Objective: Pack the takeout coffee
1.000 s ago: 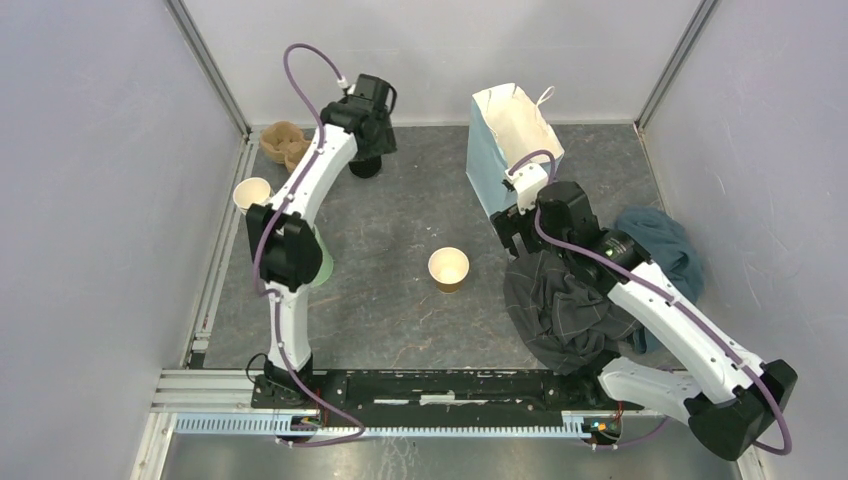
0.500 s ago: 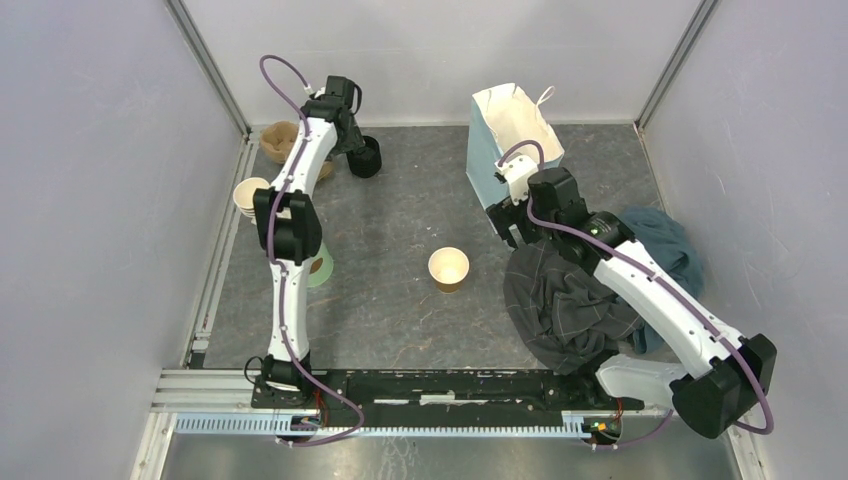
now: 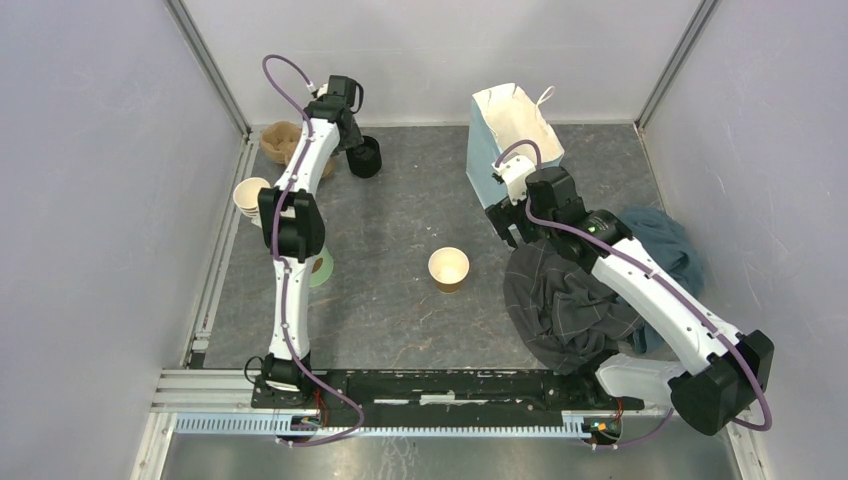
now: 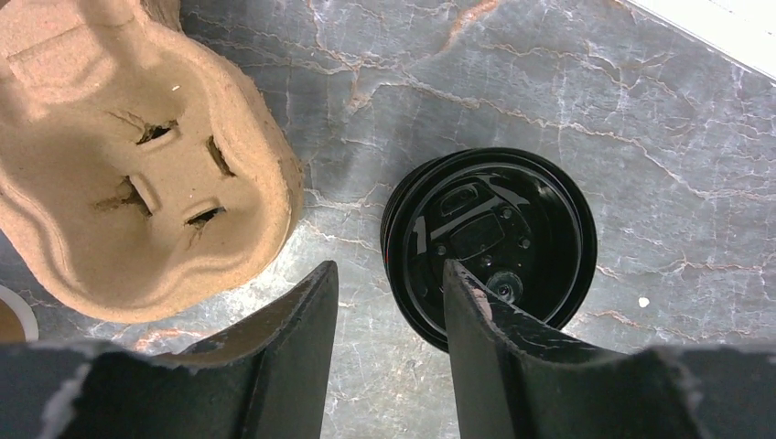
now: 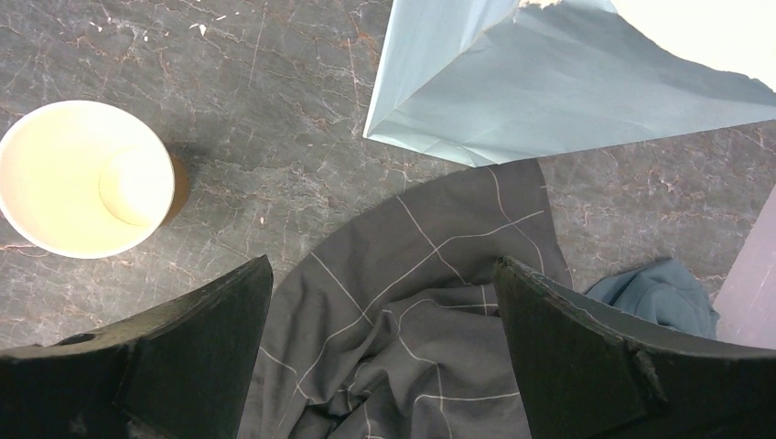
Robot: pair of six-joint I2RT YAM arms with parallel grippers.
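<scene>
Fetching a lid for a cup, to judge by the layout. Left claw part-open above the lids at 11 o'clock on the counter, straddling the stack's rim at its 8 o'clock edge: one finger outside the rim, the other over the top lid's hollow, nothing pinched yet. Pulp carrier at 9 o'clock of the stack, near but apart.

Right claw spread wide and empty, hanging over the grey cloth at 4 o'clock on the counter, with the bag at its 1 o'clock.

Cup upright and unlidded at mid-counter, well apart from the lids. Stack of nested cups at the 9 o'clock edge, partly hidden by the left arm, mouth also open.

To do the step well:
- Lower only far enough to catch the top lid's rim, not the whole stack (nested lids probably cling together).
- Close gently, since thin plastic is likely to buckle or spring out under a hard squeeze.
- Lift straight up and check for a single lid before swinging toward 5 o'clock and the cup.
- Keep the outer finger off the carrier.
- Hold the lid level for an even press onto the cup mouth.
</scene>
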